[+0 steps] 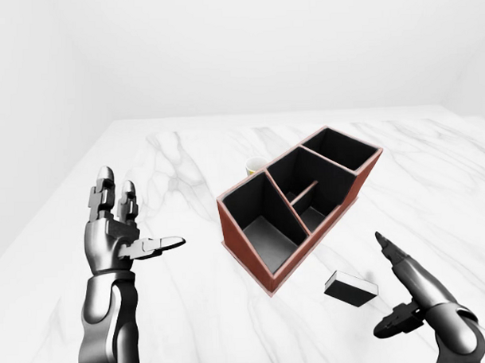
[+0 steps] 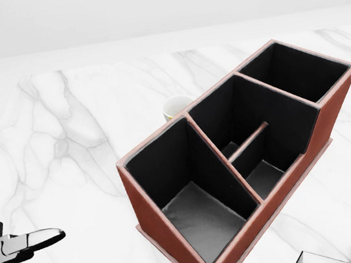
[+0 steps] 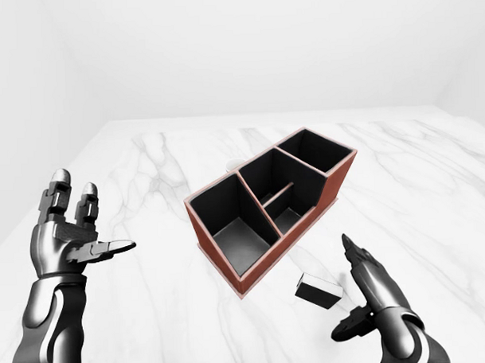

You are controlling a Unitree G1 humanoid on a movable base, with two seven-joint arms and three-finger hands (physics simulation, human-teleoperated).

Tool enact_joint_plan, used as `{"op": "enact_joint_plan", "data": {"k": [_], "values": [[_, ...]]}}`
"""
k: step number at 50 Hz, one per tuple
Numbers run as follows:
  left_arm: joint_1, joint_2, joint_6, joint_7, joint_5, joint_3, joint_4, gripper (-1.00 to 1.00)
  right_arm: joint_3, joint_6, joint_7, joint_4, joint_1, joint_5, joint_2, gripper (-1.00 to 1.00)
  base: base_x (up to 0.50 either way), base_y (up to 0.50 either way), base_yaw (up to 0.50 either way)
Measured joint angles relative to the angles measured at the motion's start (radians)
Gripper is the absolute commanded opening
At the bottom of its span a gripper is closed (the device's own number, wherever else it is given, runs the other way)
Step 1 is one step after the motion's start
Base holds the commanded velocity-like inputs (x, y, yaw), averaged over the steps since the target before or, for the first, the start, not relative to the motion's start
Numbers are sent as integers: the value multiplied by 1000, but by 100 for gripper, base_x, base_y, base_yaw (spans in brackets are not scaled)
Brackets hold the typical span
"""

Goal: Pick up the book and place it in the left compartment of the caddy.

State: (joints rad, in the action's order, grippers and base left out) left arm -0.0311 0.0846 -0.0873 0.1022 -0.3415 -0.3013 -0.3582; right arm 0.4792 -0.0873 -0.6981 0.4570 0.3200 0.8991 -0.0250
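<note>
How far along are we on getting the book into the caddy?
Nothing is done yet: the book lies on the marble table beside the caddy, whose left compartment is empty. In hand: the right hand hovers open next to the book; the left hand is open, away. Left: grasp, lift, place.

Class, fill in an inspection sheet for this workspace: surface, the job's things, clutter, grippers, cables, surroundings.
Surface: white marble table.
Job's things: book lies flat on the table, outside the caddy, near its lower right side in the left-eye view; the caddy's compartments show nothing inside.
Clutter: a cup beyond the caddy.
Grippers: left hand open, raised, holding nothing; right hand open beside the book, not touching it.
Cables: nothing seen.
Surroundings: plain white walls.
</note>
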Motion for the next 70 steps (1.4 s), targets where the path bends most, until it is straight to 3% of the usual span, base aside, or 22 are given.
{"op": "enact_joint_plan", "data": {"k": [70], "values": [[5, 3, 0, -2, 1, 0, 14, 100, -124, 0, 0, -229, -136, 130, -146, 100, 0, 0, 0]]}}
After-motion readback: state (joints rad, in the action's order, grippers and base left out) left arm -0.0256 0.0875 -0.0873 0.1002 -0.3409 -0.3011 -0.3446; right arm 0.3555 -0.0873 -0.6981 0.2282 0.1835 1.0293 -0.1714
